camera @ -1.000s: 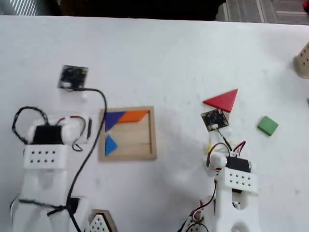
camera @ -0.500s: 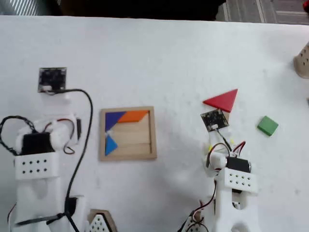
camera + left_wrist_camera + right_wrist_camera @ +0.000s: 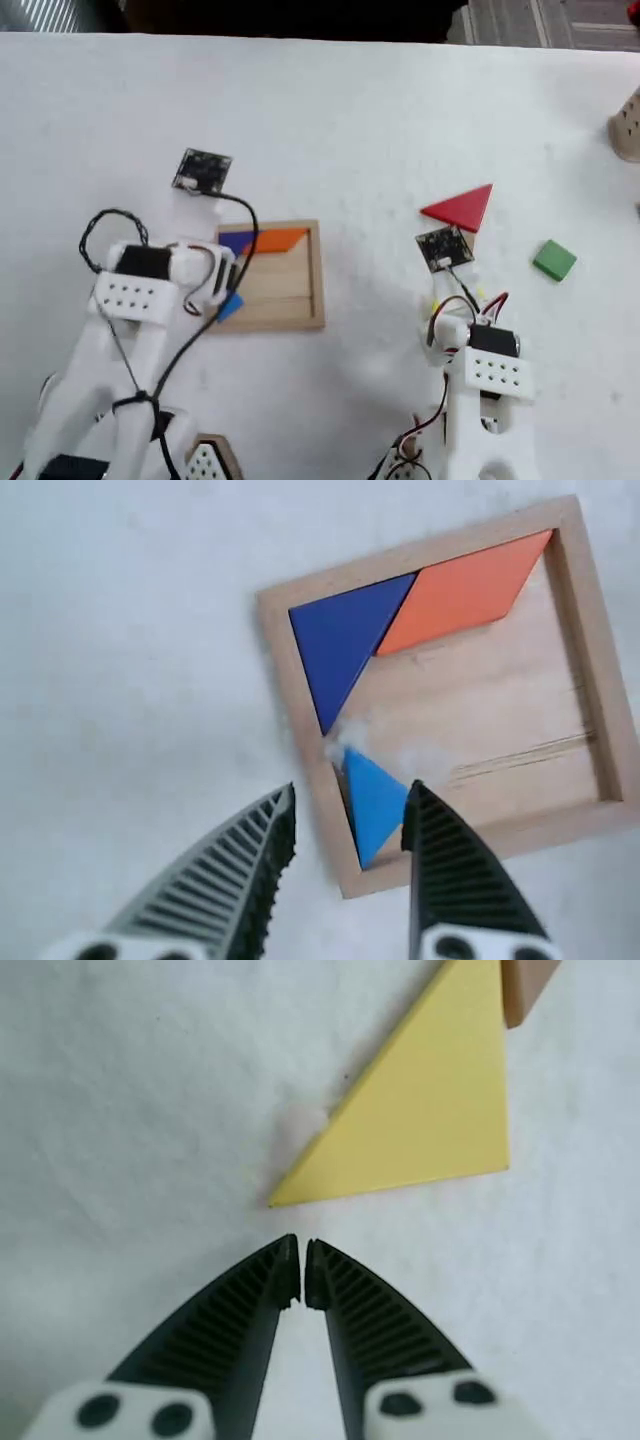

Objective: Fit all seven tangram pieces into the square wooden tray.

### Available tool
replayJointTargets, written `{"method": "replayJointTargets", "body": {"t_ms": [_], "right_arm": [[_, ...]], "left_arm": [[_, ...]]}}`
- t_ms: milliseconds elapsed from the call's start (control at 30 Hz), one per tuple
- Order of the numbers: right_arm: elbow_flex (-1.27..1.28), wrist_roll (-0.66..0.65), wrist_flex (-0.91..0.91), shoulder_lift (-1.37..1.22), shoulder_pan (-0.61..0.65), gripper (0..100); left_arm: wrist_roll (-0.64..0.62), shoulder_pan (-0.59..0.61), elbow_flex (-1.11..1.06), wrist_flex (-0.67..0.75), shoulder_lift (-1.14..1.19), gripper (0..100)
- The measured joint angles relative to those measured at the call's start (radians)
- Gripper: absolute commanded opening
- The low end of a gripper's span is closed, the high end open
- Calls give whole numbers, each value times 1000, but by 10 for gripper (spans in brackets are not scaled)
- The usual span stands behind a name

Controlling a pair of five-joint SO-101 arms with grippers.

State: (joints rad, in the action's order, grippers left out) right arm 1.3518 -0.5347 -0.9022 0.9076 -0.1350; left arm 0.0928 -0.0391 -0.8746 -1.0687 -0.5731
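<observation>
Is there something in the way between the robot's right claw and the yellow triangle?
No, nothing visible. The right gripper is shut, its tips a short way from the yellow triangle and its nearest corner, with just bare white table between them.

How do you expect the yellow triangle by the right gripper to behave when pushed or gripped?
The yellow triangle looks flat and rigid, so it should probably slide, not roll or tip. Lying flush on the table, its thin edges likely offer little to grip.
</observation>
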Motion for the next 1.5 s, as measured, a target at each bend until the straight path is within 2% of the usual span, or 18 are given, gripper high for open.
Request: {"method": "replayJointTargets", "body": {"t_ms": [467,733,1033,1500], "right_arm": [[0,0,0,0,0,21],[0,0,0,0,0,21],[0,0,0,0,0,20],[0,0,0,0,0,19]], "left_arm": [[0,-14,0,212,293,180],[0,-14,0,227,310,98],[0,-48,-29,256,310,157],[0,-48,-46,298,310,154]]}}
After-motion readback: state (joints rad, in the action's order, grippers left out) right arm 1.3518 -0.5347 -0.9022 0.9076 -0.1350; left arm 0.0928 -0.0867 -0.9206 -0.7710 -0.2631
